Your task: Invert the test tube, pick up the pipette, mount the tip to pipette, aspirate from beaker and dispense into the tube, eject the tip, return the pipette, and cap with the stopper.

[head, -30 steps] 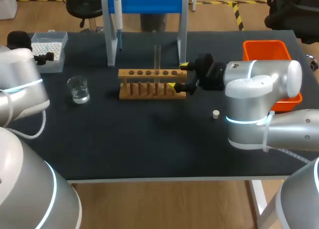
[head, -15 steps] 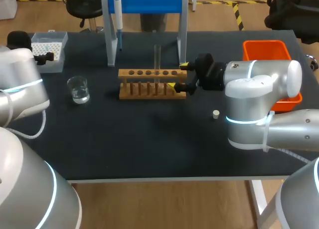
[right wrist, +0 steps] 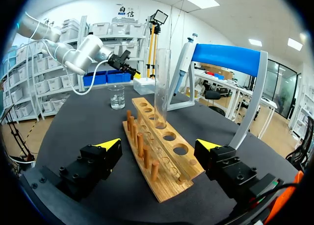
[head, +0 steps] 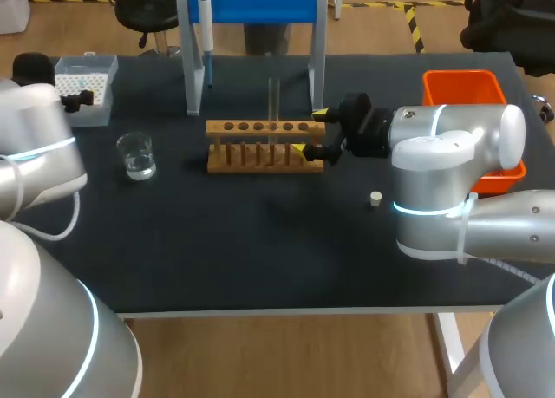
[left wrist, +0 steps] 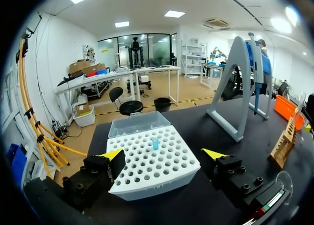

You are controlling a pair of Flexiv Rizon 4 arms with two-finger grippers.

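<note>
**Yellow-tipped jaws released, tube standing in the rack**

Right jaws are released and straddle the end of the wooden peg rack [right wrist: 164, 162]. The clear glass test tube [right wrist: 161, 83] stands upright in a hole just ahead. Left jaws, also released, flank the white tip box [left wrist: 153, 162]. I judge the inversion done. Next comes fetching the blue-and-white pipette [head: 205, 35], hanging at the rack's 11 o'clock. Whether the tube's mouth faces up is hard to tell.

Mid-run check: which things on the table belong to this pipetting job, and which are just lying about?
Job's own: test tube, pipette, tip box, beaker, stopper.

Not named in the job, likely just holders: wooden rack, blue stand, orange bin.
</note>
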